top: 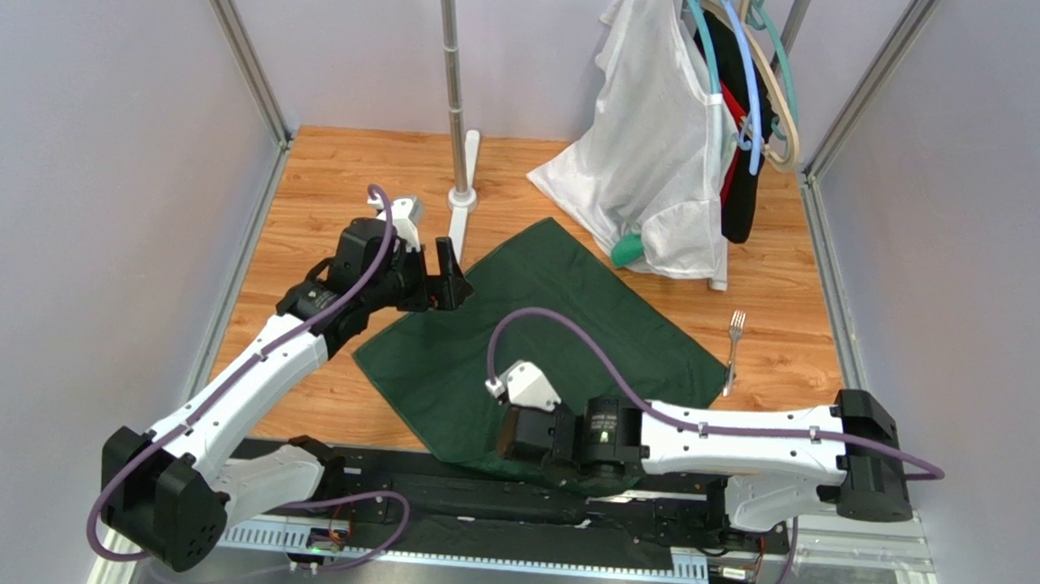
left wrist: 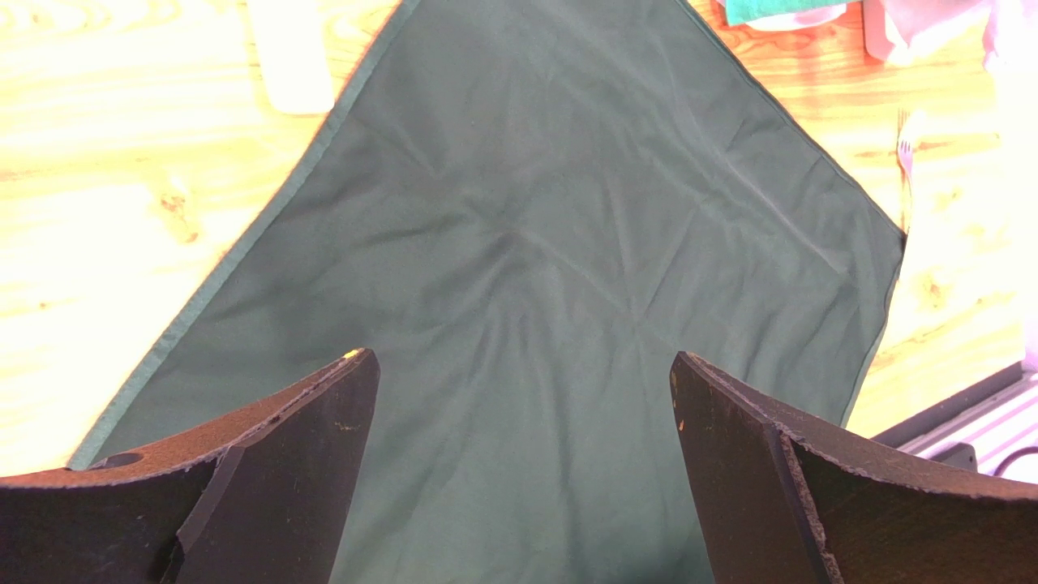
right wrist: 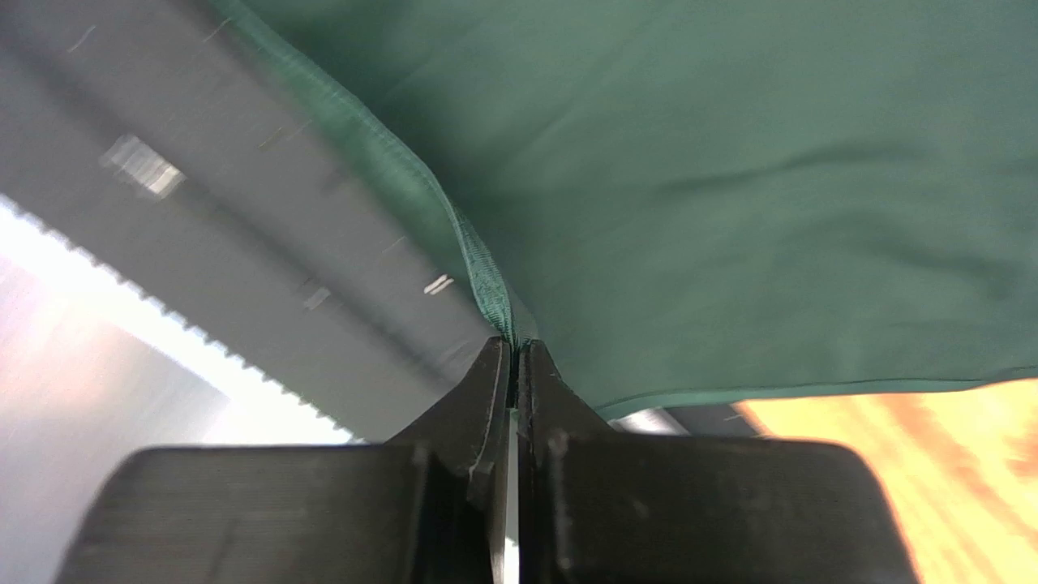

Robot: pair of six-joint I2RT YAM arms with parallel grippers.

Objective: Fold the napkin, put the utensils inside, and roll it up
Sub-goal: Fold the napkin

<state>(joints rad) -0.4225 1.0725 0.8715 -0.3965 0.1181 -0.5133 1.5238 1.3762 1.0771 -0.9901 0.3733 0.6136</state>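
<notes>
The dark green napkin (top: 537,334) lies spread like a diamond on the wooden table, its near corner over the front rail. My right gripper (top: 510,438) is shut on the napkin's near corner hem (right wrist: 494,298). My left gripper (top: 448,277) is open over the napkin's back-left edge, empty; the cloth (left wrist: 548,268) fills the gap between its fingers (left wrist: 305,438). A silver fork (top: 734,346) lies on the wood just past the napkin's right corner; it also shows faintly in the left wrist view (left wrist: 904,152).
A white garment (top: 649,151) and other clothes hang on hangers at the back right, touching the table. A metal stand pole (top: 454,85) rises at the back centre. Grey walls close in both sides. The black base rail (top: 514,488) runs along the front.
</notes>
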